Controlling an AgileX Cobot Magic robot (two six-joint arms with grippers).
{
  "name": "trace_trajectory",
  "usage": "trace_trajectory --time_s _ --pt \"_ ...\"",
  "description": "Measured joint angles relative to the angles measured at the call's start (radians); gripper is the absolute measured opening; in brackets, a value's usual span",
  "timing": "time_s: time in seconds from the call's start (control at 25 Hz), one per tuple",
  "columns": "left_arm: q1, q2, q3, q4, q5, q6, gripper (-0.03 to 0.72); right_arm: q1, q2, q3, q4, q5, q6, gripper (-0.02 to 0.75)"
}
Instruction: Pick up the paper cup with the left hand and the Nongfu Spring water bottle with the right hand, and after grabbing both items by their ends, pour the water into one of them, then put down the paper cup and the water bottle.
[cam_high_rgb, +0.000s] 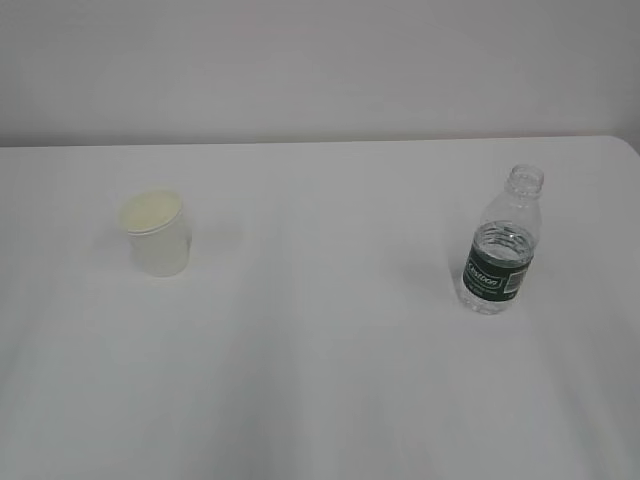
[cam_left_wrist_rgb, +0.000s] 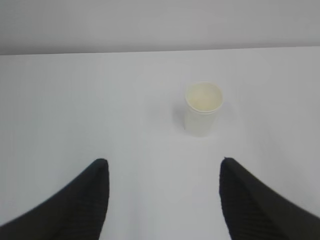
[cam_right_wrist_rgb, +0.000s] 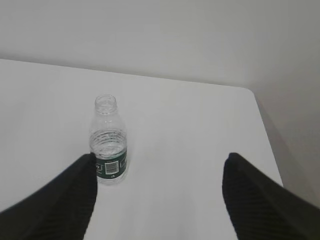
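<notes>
The white paper cup (cam_high_rgb: 158, 234) stands upright on the left of the white table, its cream inside showing. The uncapped water bottle (cam_high_rgb: 502, 243) stands upright on the right, with water up to about the top of its dark green label. Neither arm shows in the exterior view. In the left wrist view my left gripper (cam_left_wrist_rgb: 164, 165) is open and empty, and the paper cup (cam_left_wrist_rgb: 202, 108) lies ahead, slightly right. In the right wrist view my right gripper (cam_right_wrist_rgb: 159, 159) is open and empty; the bottle (cam_right_wrist_rgb: 109, 141) stands ahead beside the left fingertip (cam_right_wrist_rgb: 86, 167).
The white table (cam_high_rgb: 330, 350) runs back to a pale wall. Its right edge and rounded far corner (cam_right_wrist_rgb: 250, 92) lie close to the bottle's right.
</notes>
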Motion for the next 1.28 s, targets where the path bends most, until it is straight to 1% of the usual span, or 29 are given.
trace_trajectory --time_s 0.28,0.48,0.6,0.92,1.12,1.28 --pt "0.000 0.105 0.000 0.014 -0.154 0.001 0.499 0.000 0.165 0.000 0.029 -0.139 -0.007 0.593" --pt "0.000 0.223 0.000 0.014 -0.248 0.004 0.547 0.000 0.263 0.000 0.040 -0.209 -0.008 0.592" --pt "0.000 0.280 0.000 0.014 -0.307 0.004 0.557 0.000 0.305 0.000 0.043 -0.270 -0.008 0.593" --pt "0.000 0.412 0.000 0.014 -0.451 0.004 0.559 0.000 0.403 0.000 0.043 -0.418 -0.010 0.593" --pt "0.000 0.506 0.000 0.016 -0.544 0.004 0.559 0.000 0.450 0.000 0.011 -0.503 -0.010 0.593" --pt "0.000 0.593 0.000 0.022 -0.613 0.004 0.559 0.000 0.500 0.000 0.009 -0.558 -0.012 0.593"
